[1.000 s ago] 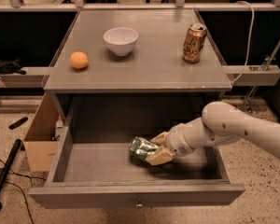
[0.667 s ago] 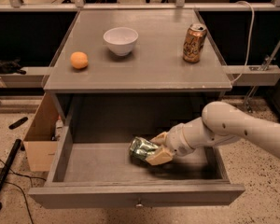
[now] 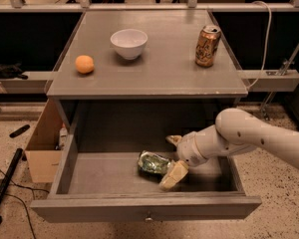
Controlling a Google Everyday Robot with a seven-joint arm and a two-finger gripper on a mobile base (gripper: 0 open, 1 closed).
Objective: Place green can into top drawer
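Observation:
The green can (image 3: 152,162) lies on its side on the floor of the open top drawer (image 3: 104,176), right of centre. My gripper (image 3: 172,158) reaches in from the right, just to the right of the can. Its fingers are spread apart, one behind the can's end (image 3: 173,140) and one in front of it (image 3: 171,176). The can rests on the drawer floor between the fingertips. The drawer's small knob (image 3: 148,217) shows on the front panel.
On the grey cabinet top (image 3: 159,73) stand a white bowl (image 3: 128,43), an orange (image 3: 84,63) and a gold-brown can (image 3: 208,45). A cardboard box (image 3: 42,148) stands on the floor left of the drawer. A black pole (image 3: 2,185) lies at the far left.
The gripper's fingers have spread wider around the can; the front finger has dropped lower. The can stays on the drawer floor in about the same spot.

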